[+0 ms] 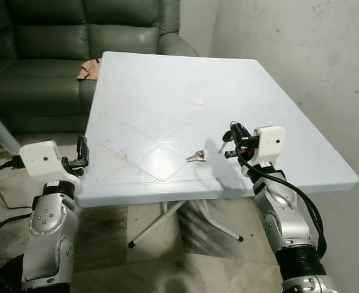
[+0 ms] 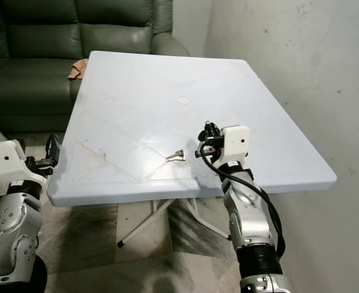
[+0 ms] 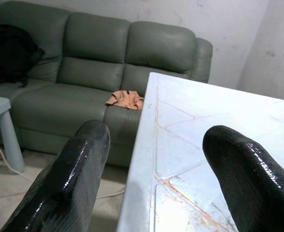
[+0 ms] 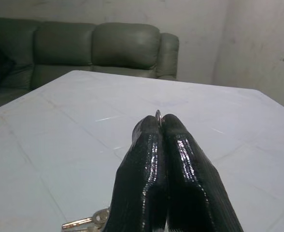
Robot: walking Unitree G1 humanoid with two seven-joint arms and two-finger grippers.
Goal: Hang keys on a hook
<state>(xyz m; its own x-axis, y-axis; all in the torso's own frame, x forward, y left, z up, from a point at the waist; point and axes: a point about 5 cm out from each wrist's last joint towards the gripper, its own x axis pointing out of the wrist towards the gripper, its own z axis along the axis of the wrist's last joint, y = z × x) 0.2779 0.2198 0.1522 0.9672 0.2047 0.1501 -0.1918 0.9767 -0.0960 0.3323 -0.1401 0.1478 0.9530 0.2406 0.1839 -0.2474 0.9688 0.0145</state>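
Silver and bent at the elbow, my left arm stands at the left edge of the white plastic table (image 1: 167, 85), its forearm raised so the wrist sits about level with the tabletop. The left gripper (image 1: 82, 152) hovers just off the table's near left corner, its two black fingers (image 3: 69, 183) spread wide apart with nothing between them. Along them I see the table edge and beyond it the green leather sofa (image 3: 98, 63), with a small orange cloth (image 3: 126, 99) lying on its seat just beside the table.

Moving toward the middle of the tabletop, a silvery key (image 1: 197, 157) lies flat on the surface, near the front edge and a little left of my right gripper. In the right wrist view the same key (image 4: 86, 221) pokes out low beside the fingers, resting on the table.

On the right, my right arm rises from below the front edge, forearm nearly upright, wrist bent forward over the table. The right gripper (image 1: 231, 137) is held just above the surface with its fingers pressed together. A thin metal key ring (image 4: 158, 114) peeks out at their tips, pinched between them, and a dark key hangs below it in the head view. Right of the table stands a bare pale wall (image 1: 314, 61).
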